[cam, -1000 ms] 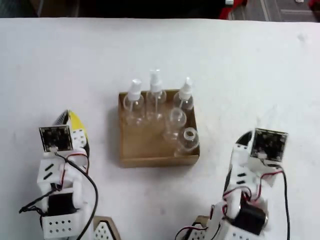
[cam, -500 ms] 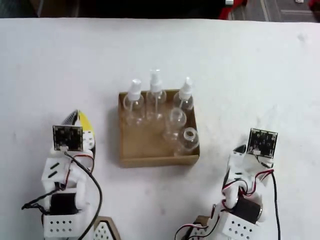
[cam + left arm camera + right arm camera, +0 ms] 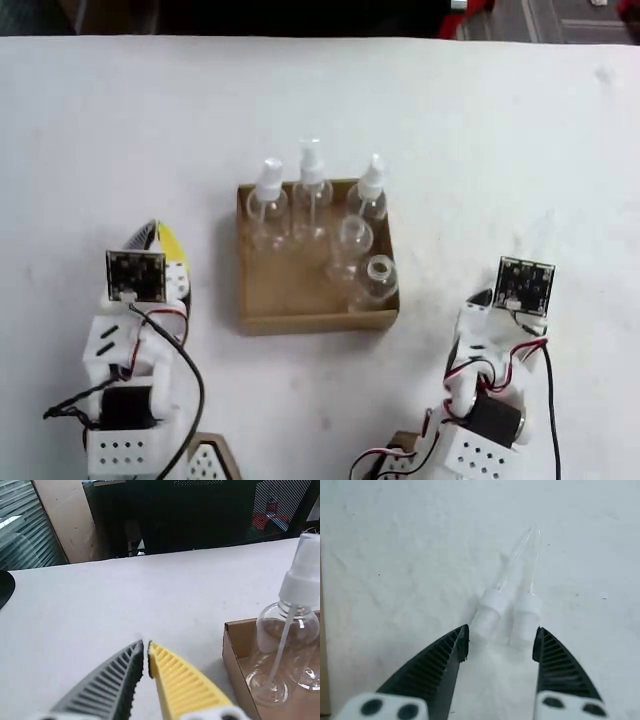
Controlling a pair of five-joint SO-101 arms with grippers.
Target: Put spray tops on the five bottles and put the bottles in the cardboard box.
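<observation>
Bottles [image 3: 267, 215], plain clear plastic, in cardboard box [image 3: 315, 322]

White arms [image 3: 120, 345], black motors [image 3: 125, 405], red-black cables [image 3: 500, 375], ribbed jaws.
</observation>
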